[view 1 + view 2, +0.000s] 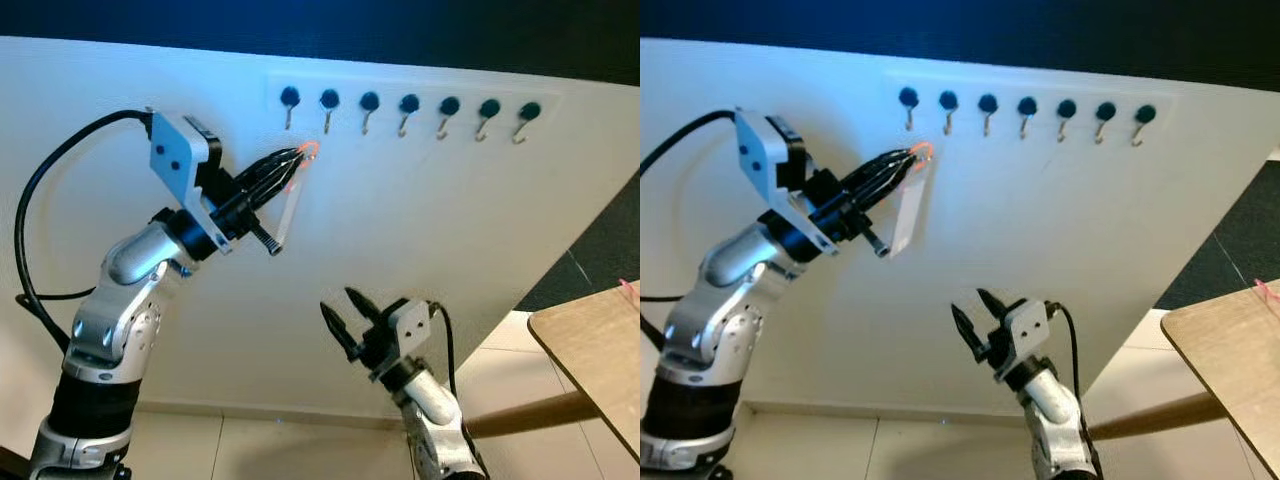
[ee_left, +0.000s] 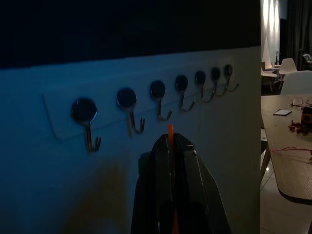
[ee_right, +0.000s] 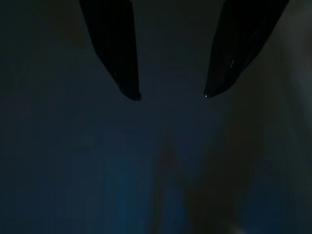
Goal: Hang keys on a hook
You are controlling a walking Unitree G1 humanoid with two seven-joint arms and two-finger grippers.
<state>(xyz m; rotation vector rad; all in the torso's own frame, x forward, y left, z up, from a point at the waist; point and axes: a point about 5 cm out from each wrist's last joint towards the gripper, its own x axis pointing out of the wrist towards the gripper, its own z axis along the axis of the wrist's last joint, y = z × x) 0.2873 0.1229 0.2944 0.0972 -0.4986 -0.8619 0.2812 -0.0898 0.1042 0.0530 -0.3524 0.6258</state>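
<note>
Left eye view: the left gripper (image 1: 298, 158) is raised toward the white wall (image 1: 450, 250), its fingers pressed together on an orange key ring (image 1: 309, 149). A white tag (image 1: 288, 215) hangs from the ring against the wall. The ring sits just below and beside the second hook (image 1: 328, 106) of a row of seven hooks (image 1: 408, 112); contact with that hook cannot be confirmed. The right gripper (image 1: 343, 312) hovers lower, in front of the wall, fingers spread and holding nothing. A wooden table (image 1: 595, 350) stands at the right edge.

Right eye view: same arrangement; the tag hangs beneath the closed fingertips.

Left wrist view: the two black fingers (image 2: 161, 161) are closed with a thin orange strip of the key ring showing between them. The tips point at the wall between the second and third hooks, slightly below them.

Right wrist view: very dark. Two finger tips (image 3: 127, 87) stand well apart, nothing between them, facing a dim surface.
</note>
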